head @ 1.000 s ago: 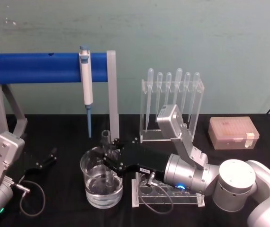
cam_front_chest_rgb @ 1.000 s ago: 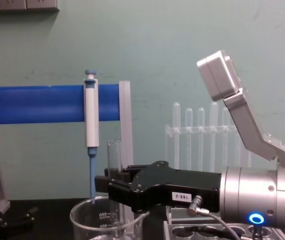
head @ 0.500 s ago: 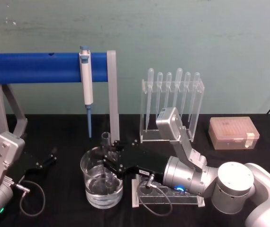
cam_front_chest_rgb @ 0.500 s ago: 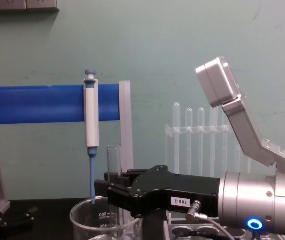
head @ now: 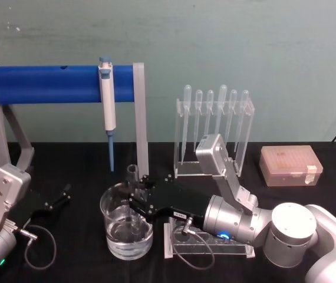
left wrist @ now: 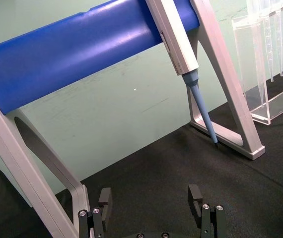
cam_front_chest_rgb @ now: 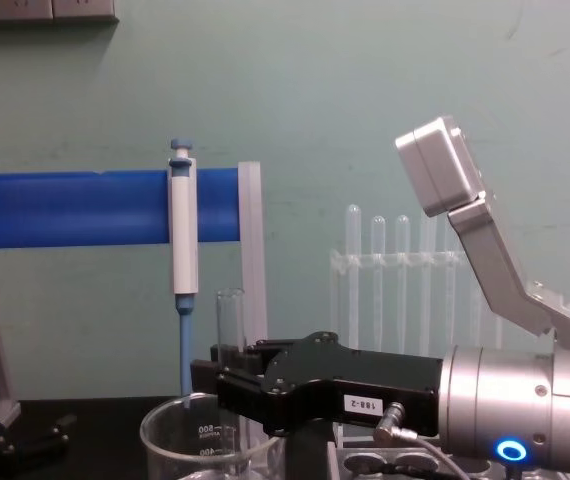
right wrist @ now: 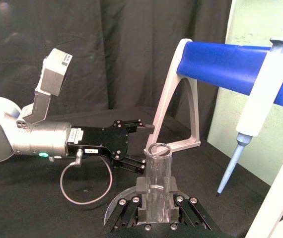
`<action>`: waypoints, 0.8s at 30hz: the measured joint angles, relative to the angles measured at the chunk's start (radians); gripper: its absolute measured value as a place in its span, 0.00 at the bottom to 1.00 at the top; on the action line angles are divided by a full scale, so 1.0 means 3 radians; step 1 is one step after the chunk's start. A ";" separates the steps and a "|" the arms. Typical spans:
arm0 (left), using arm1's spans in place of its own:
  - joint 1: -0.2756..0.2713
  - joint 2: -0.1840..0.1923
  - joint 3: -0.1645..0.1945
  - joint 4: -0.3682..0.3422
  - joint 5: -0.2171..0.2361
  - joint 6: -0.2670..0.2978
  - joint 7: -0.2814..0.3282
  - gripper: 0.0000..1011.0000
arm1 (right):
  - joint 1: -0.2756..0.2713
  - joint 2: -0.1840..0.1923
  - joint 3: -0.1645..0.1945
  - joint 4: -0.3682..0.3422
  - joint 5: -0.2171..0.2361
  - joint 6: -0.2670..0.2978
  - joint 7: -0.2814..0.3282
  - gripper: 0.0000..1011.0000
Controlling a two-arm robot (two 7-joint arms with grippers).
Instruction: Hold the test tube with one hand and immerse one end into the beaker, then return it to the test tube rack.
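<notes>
Right gripper [head: 134, 197]: reaches in from 3 o'clock, jaws clamped on the tube [head: 132, 171] partway down its length, over the beaker [head: 110, 236].
Tube: upright, open end up, lower end down inside the beaker, in its water.
Beaker: on the black bench [head: 73, 159], part-filled, at 6 o'clock of the blue stand [head: 50, 84].
Rack [head: 239, 250]: clear, just beside the beaker at its 3 o'clock, under the right wrist.
Left gripper [left wrist: 150, 194]: parked at 9 o'clock of the beaker, well apart, jaws wide.
</notes>
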 joint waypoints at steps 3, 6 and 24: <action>0.0000 0.0000 0.0000 0.0000 0.0000 0.0000 0.0000 0.99 | 0.0000 0.0000 0.0000 0.0000 0.0001 0.0000 0.0000 0.24; 0.0000 0.0000 0.0000 0.0000 0.0000 0.0000 0.0000 0.99 | 0.0001 0.0001 -0.0001 0.0000 0.0002 0.0001 0.0000 0.24; 0.0000 0.0000 0.0000 0.0000 0.0000 0.0000 0.0000 0.99 | 0.0003 0.0003 -0.0006 -0.0003 0.0006 0.0005 -0.0002 0.24</action>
